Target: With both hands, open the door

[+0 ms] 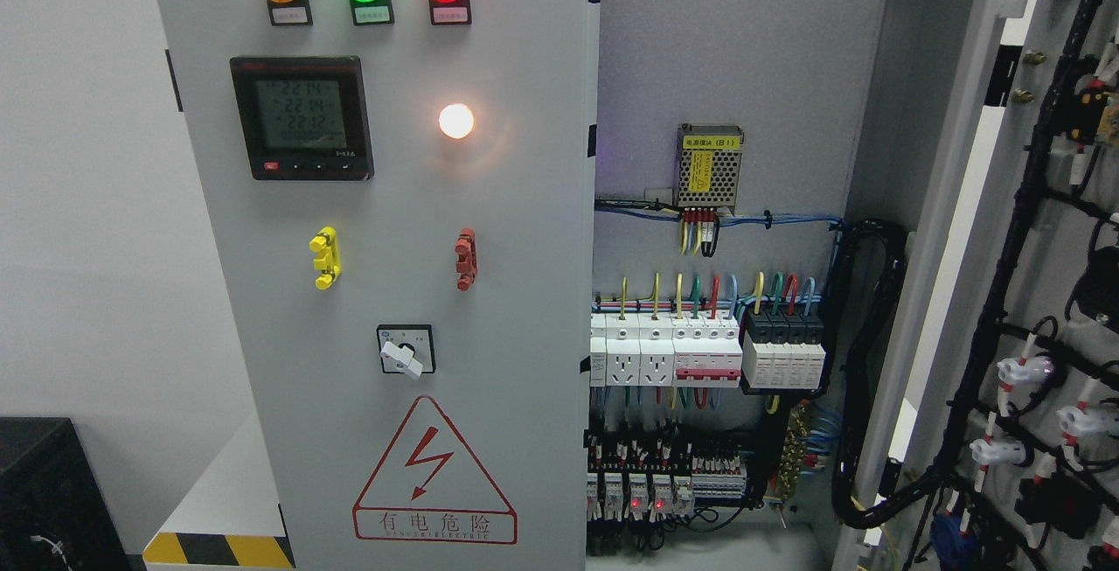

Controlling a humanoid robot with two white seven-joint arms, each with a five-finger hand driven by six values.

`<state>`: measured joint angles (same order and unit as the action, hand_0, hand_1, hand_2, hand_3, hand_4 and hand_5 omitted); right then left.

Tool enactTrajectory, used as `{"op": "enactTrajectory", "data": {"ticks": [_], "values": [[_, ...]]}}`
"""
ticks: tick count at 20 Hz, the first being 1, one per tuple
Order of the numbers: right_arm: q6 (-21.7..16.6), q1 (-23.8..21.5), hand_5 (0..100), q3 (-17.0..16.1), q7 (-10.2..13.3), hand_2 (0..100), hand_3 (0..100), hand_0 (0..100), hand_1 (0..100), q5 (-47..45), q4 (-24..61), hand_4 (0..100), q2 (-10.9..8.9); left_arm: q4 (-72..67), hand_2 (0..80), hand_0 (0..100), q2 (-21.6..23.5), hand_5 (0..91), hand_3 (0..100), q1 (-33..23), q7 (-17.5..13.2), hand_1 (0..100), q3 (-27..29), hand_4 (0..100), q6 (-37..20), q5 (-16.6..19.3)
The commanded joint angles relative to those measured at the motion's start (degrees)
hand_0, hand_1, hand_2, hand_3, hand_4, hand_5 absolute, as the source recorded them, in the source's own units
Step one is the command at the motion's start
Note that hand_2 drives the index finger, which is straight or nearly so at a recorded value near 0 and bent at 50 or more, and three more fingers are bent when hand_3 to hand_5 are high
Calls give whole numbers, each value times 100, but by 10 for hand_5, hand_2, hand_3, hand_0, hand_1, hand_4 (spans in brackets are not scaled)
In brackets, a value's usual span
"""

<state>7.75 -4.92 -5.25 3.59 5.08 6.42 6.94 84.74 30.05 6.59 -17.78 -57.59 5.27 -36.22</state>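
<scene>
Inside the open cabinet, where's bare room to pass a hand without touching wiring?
Free: the bare back panel above the power supply module. Crowded: the breaker row, the relays below it, the black cable bundle on the right, and the open right door with its harness.

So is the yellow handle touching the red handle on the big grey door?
Apart. The head view shows the yellow handle and the red handle with a wide stretch of bare grey door between them.
</scene>
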Motion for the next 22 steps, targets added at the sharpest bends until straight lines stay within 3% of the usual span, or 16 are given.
{"op": "enactTrajectory", "data": {"ticks": [1, 9, 16, 19, 22], "values": [[-2, 8, 0, -11, 1, 0, 0, 0, 0, 2, -9, 0, 0, -2940, 0, 0, -771, 0, 0, -1661, -41, 0, 2304, 0, -166, 1424], [-2, 78, 0, -28, 1, 0, 0, 0, 0, 2, 78, 0, -9, -7450, 0, 0, -2134, 0, 0, -1257, -33, 0, 2453, 0, -1932, 1363], [-2, 96, 0, -11, 1, 0, 0, 0, 0, 2, 87, 0, 9, -8737, 0, 0, -2741, 0, 0, -1029, 11, 0, 4017, 0, -1898, 1433], [-2, 88, 0, -2, 1, 0, 0, 0, 0, 2, 79, 0, 9, -8965, 0, 0, -2829, 0, 0, -871, 64, 0, 4684, 0, -1496, 1512], [-2, 79, 0, -2, 1, 0, 0, 0, 0, 2, 61, 0, 9, -8931, 0, 0, -2952, 0, 0, -862, 160, 0, 5475, 0, -1222, 2309]]}}
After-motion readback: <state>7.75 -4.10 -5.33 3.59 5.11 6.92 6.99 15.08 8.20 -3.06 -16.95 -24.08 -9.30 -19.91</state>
